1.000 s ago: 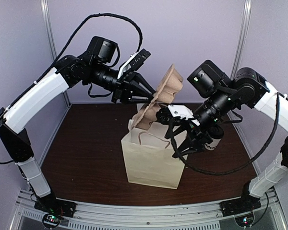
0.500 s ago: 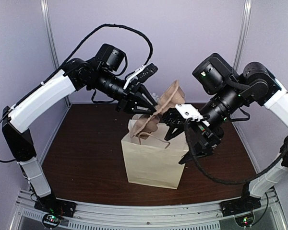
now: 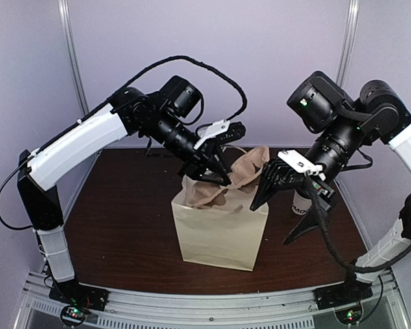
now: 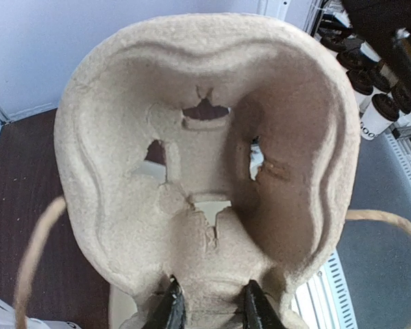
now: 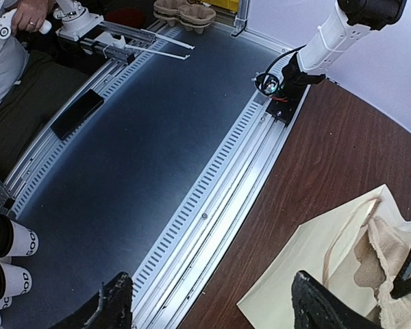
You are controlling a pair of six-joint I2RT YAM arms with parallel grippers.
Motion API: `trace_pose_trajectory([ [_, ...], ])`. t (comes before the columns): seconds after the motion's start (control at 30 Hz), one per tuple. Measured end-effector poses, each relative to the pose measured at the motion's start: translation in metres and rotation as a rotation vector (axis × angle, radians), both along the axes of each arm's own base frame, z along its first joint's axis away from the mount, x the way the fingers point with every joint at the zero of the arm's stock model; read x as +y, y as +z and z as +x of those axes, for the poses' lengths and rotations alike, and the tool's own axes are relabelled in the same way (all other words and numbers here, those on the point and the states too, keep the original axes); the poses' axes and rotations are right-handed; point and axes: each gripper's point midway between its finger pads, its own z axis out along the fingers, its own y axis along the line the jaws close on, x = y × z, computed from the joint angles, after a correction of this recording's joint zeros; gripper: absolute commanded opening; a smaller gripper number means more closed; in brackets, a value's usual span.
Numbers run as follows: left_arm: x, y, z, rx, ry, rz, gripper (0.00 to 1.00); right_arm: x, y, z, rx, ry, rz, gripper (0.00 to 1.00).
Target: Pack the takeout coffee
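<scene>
This looks like a robot laboratory: a brown table enclosed by plain pale walls, slotted aluminium rails along its edge, and a person beside another rail rig.

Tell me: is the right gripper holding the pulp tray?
No, the right gripper stands open beside the bag, while the left gripper pinches the pulp tray.
</scene>
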Motion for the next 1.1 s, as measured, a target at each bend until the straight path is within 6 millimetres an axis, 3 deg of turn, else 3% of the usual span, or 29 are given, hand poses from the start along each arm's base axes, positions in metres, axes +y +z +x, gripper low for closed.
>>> trace_pose_trajectory([
  [0.23,0.004,-0.025,0.017,-0.071,0.043,0.098,0.21,-0.022,0.007,0.019,-0.012,-0.079,0.024,0.8],
  [0.53,0.01,-0.034,0.022,-0.12,0.071,0.162,0.21,-0.051,0.014,0.032,-0.039,-0.185,0.059,0.8],
  [0.8,0.013,-0.056,0.005,-0.171,0.066,0.283,0.2,-0.059,-0.009,0.048,-0.009,-0.255,0.013,0.79],
  [1.1,0.021,-0.062,0.003,-0.183,0.095,0.347,0.2,-0.048,-0.042,0.056,0.03,-0.236,-0.027,0.76],
])
